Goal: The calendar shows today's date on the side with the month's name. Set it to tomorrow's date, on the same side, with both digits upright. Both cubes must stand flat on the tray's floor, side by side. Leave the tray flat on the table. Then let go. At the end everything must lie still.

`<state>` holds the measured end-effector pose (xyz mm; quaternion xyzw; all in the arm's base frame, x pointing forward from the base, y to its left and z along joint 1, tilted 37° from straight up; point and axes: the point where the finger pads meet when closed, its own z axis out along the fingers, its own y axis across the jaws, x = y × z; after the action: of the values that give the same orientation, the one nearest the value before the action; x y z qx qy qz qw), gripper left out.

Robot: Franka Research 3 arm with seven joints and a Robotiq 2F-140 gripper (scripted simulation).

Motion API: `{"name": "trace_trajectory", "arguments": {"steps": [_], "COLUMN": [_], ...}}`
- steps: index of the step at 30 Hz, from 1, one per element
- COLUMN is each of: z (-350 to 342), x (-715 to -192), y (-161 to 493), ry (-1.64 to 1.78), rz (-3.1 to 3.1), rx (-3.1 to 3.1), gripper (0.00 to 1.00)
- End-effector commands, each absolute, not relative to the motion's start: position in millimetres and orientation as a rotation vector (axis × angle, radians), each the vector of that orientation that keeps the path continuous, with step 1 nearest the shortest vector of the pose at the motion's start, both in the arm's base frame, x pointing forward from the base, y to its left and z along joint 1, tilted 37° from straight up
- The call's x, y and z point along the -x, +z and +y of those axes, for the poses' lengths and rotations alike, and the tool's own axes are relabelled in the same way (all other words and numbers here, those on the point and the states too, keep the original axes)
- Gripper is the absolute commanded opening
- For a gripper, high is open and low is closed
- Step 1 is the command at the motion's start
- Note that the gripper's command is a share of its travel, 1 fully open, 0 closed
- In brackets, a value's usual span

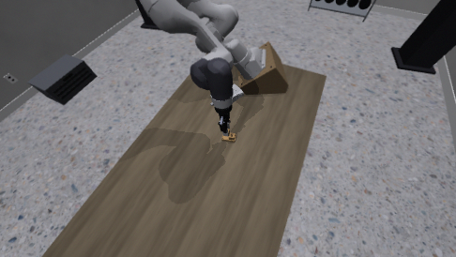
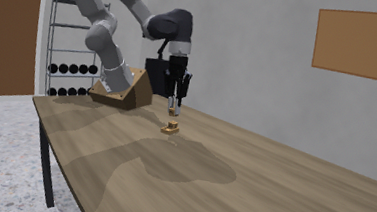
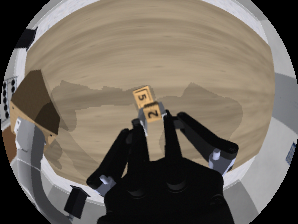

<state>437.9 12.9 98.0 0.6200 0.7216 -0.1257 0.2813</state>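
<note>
My gripper (image 1: 223,126) (image 2: 174,109) (image 3: 152,110) points straight down and is shut on a small wooden date cube (image 2: 172,111) (image 3: 152,113). The wrist view shows a "2" on the cube's face. It hangs a little above the small wooden calendar tray (image 1: 227,138) (image 2: 174,130), which lies flat on the table (image 1: 197,211) (image 2: 281,201). A second cube (image 2: 172,125) (image 3: 141,96) stands in the tray right below, and the wrist view shows a "5" on it. The month's name is too small to read.
The arm's wooden wedge base (image 1: 267,72) (image 2: 129,93) stands at the table's far end. A shelf rack with black balls (image 2: 69,69) stands behind the table. The table's long edges run on both sides of the tray.
</note>
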Motion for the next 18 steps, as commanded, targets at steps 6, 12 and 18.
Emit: {"name": "trace_trajectory", "arguments": {"steps": [6, 12, 18], "z": [21.0, 22.1, 21.4], "x": [-421.4, -421.0, -421.1], "y": [126.3, 127.9, 128.3], "ry": [-0.404, -0.404, -0.399], "rz": [1.943, 1.943, 1.932], "rx": [-1.645, -1.645, -1.656], "gripper": [0.16, 0.16, 0.16]}}
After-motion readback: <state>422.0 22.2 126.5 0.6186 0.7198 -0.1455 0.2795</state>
